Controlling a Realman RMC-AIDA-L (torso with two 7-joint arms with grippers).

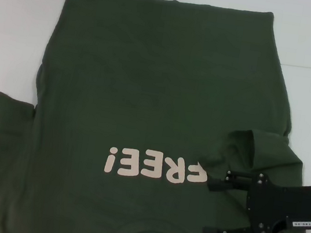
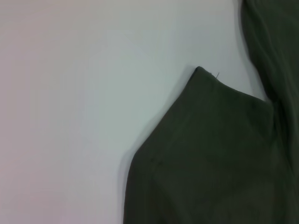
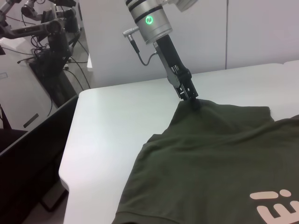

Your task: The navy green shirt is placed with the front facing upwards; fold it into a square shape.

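Olive-green shirt (image 1: 159, 93) covers the white desk (image 1: 17, 25); right gripper (image 1: 212, 210), fingers apart, hovers lower right; left gripper (image 3: 190, 95) starts closing at the sleeve.

Right gripper (image 1: 212, 209): black, reaching in from the right edge of the head view, 2 fingers spread apart, lying low and level. Left gripper (image 3: 192, 100): pointing steeply down from its silver wrist, fingertips still apart.

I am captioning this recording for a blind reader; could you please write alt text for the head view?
A navy green shirt lies face up on a white table, its pale "FREE!" lettering upside down. The right gripper, fingers open, rests over the shirt beside the lettering, next to the folded-in right sleeve.
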